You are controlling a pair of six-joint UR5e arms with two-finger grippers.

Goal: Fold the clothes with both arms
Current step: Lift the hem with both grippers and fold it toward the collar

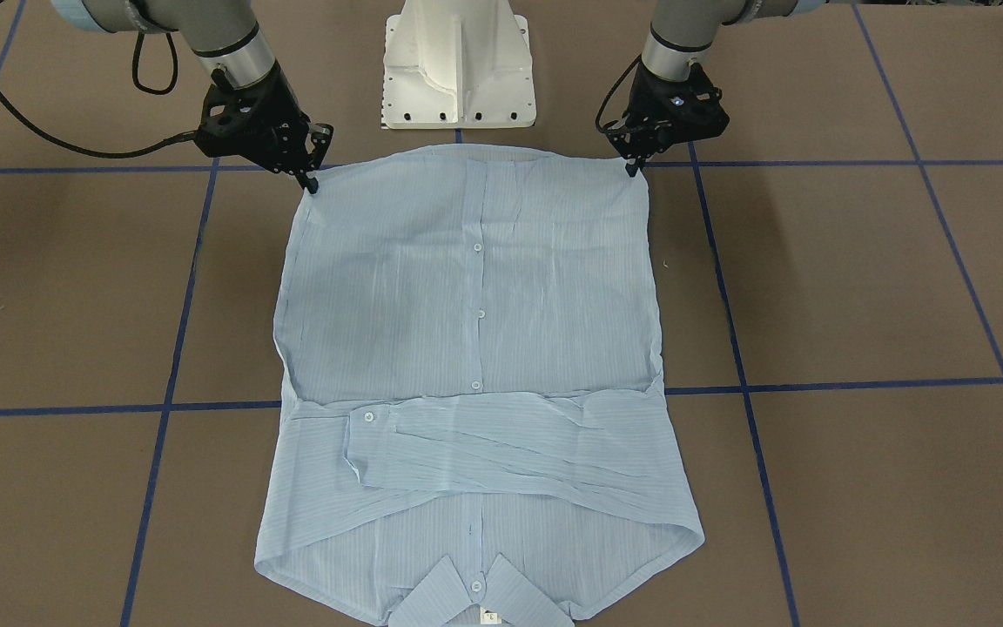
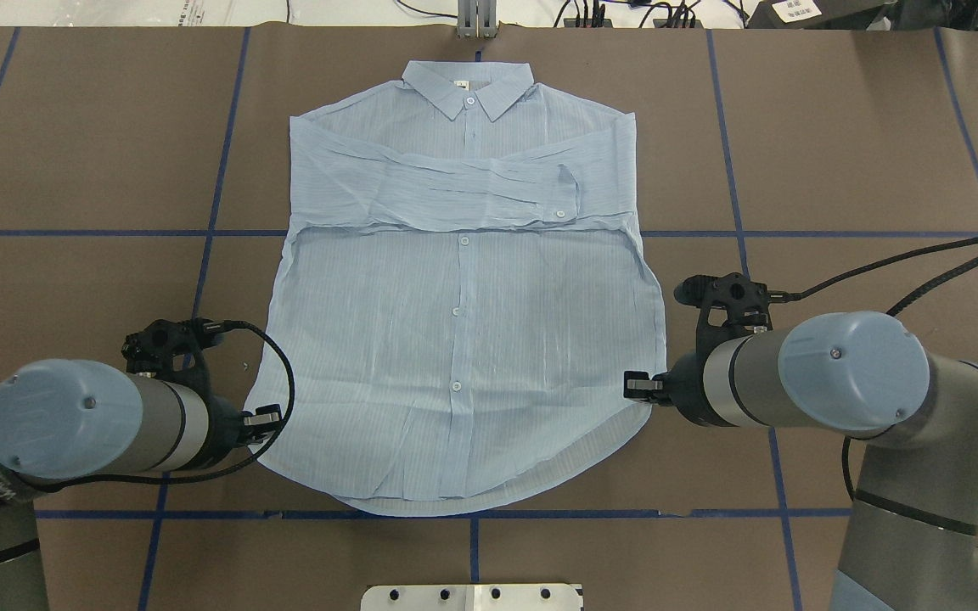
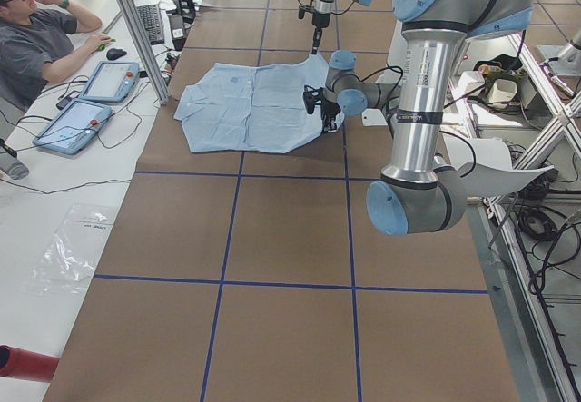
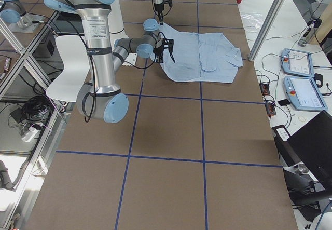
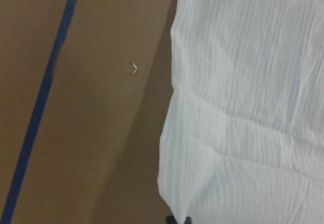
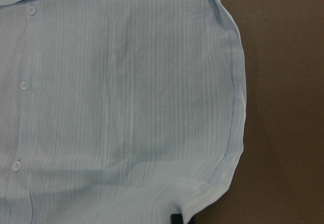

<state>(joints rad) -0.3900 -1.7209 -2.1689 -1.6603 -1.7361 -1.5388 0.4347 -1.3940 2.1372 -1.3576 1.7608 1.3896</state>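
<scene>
the shirt lies front side up on the brown table. its collar is at the far side from the robot and its rounded hem is near the robot's base. both grippers are at the hem end, one at each corner. the left gripper holds the corner at the robot's left side up off the table, and its two fingers are pressed together on the edge of the cloth. the right gripper does the same at the opposite corner, pinching the hem between its tips. in each wrist view the cloth runs directly into the dark fingertip at the bottom edge of the picture.

the cloth is thin and pale blue, with very fine stripes and many small wrinkles. small round white buttons go down the middle in a line. the sleeves are folded across the chest in a flat band, one cuff showing a button. the table surface is matt, divided by blue tape lines. a tiny pale scrap lies on it just beside the shirt's edge.
</scene>
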